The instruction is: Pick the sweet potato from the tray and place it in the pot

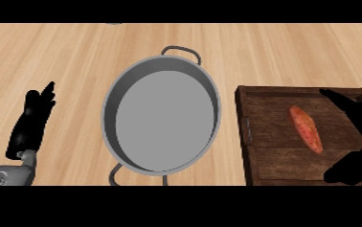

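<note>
1. A light wooden table (71,53) carries a grey pot (113,101) at its middle and a dark wooden tray (272,166) just to the pot's right, the two close together.
2. The pot is wide and shallow, with one loop handle on its far rim and another on its near rim; its flat grey bottom shows in full.
3. The sweet potato (306,129) lies on the tray's boards, near the middle of the tray's visible part. It is orange-red, long and narrow, running from far to near with its near end tilted a little to the right. It is apart from the pot.
4. The right hand (348,171) shows at the view's right edge, over the tray. Its fingers (343,101) are spread and released — one dark part beyond the sweet potato, another nearer than it, neither touching it.
5. The left hand (32,120) rests at the view's left edge, over bare table — fingers straight and pointing away, holding nothing, well apart from the pot.
</note>
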Action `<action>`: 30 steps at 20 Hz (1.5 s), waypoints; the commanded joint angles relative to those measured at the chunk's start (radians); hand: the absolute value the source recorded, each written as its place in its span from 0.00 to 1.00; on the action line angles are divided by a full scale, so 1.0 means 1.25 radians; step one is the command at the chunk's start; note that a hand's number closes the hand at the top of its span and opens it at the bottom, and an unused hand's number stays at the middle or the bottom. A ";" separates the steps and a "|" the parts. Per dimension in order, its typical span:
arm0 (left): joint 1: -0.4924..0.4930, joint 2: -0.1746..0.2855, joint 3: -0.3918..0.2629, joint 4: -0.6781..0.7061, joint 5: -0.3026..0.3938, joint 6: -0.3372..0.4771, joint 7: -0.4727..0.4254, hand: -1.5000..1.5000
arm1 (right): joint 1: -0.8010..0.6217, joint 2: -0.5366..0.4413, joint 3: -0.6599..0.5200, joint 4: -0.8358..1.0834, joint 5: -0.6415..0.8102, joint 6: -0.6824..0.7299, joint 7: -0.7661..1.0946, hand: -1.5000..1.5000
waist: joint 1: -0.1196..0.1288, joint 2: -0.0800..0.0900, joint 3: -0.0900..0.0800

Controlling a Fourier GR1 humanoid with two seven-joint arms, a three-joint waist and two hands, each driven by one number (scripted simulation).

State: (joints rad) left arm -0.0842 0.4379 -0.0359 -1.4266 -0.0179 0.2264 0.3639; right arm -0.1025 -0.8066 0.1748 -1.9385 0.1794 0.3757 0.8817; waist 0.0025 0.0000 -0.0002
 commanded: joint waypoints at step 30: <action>-0.003 -0.070 0.141 0.005 -0.085 -0.123 -0.015 0.50 | -0.009 0.296 -0.051 0.337 0.393 0.047 -0.240 0.00 | -0.002 0.000 0.000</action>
State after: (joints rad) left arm -0.0699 0.3456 0.1067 -1.4639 -0.1263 0.0972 0.3785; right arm -0.1574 -0.4788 0.0950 -1.5337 0.6164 0.4703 0.6150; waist 0.0015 -0.0002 -0.0001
